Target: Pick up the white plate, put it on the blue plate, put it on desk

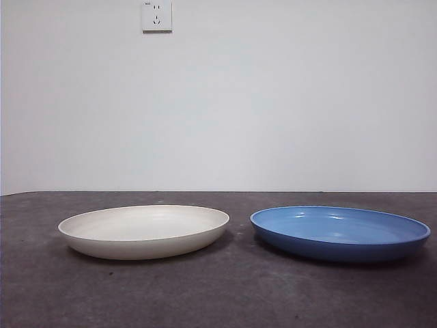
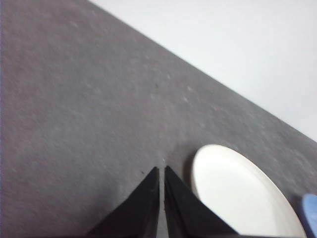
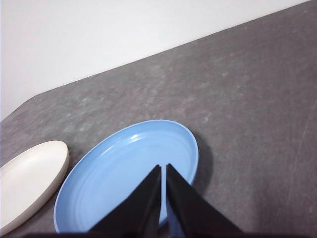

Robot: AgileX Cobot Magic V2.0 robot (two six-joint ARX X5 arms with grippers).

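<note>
The white plate rests flat on the desk, left of centre, with nothing in it. To its right lies the blue plate, a small gap between the two rims. Neither arm shows in the front view. My left gripper hovers shut above bare desk just beside the white plate. A sliver of the blue plate shows at that picture's edge. My right gripper is shut and hangs over the blue plate, with the white plate to the left of it.
A white wall with a socket rises behind the desk's far edge. Bare tabletop stretches in front of and around both plates.
</note>
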